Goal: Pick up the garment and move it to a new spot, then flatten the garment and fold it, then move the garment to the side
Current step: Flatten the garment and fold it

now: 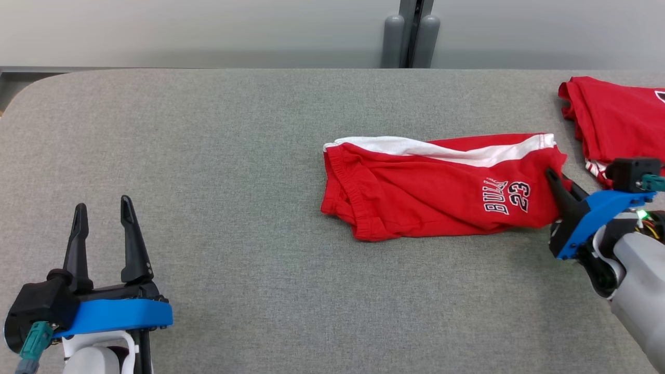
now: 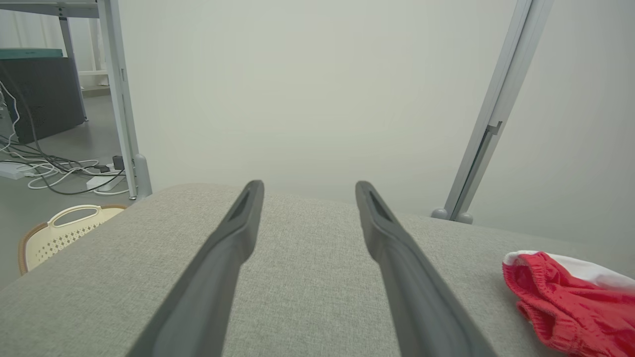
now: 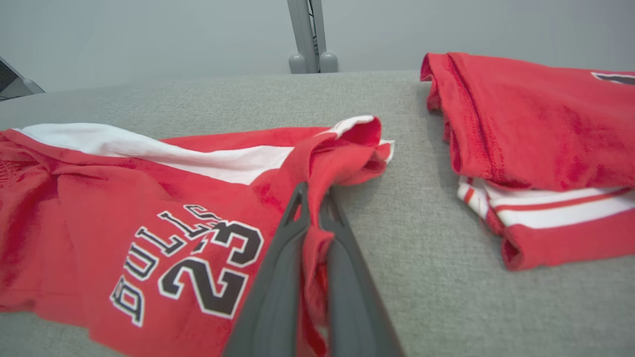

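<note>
Where the counter (image 1: pixel 234 156) runs right of centre, I find the shorts (image 1: pixel 436 192) lying folded lengthwise: red, a white stripe along the far edge, waistband to the left, "BULLS 23" printed near the right hem. My right end effector (image 1: pixel 552 175) is closed on that hem's cloth. My left end effector (image 1: pixel 103 203) stands wide apart, holding nothing, well away. A second red garment (image 1: pixel 618 119), folded, lies near the shorts' right end.
</note>
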